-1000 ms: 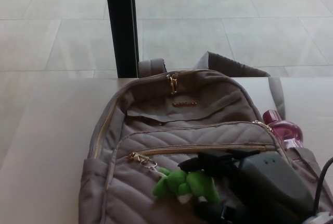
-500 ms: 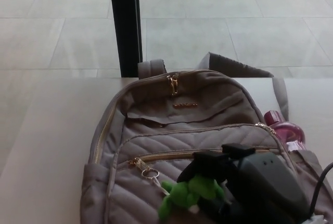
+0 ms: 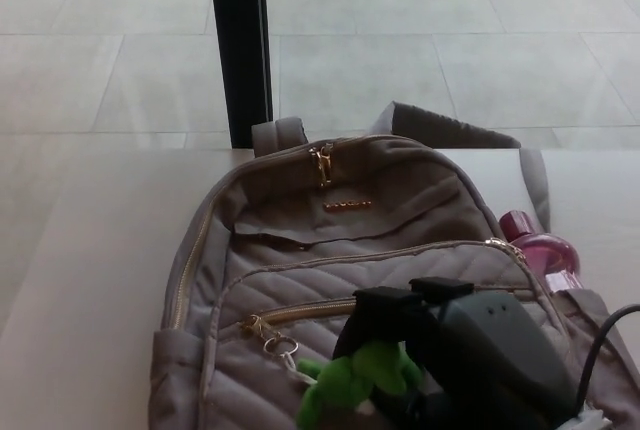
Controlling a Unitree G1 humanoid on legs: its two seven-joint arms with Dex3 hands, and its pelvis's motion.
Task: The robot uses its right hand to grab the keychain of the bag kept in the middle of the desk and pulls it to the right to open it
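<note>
Right robot hand (image 3: 420, 350) w/ fingers closed on green plush keychain (image 3: 355, 382), front of grey bag (image 3: 340, 250)

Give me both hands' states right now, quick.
Left hand: not in view.
Right hand: shut on the green plush keychain of the grey backpack.
</note>
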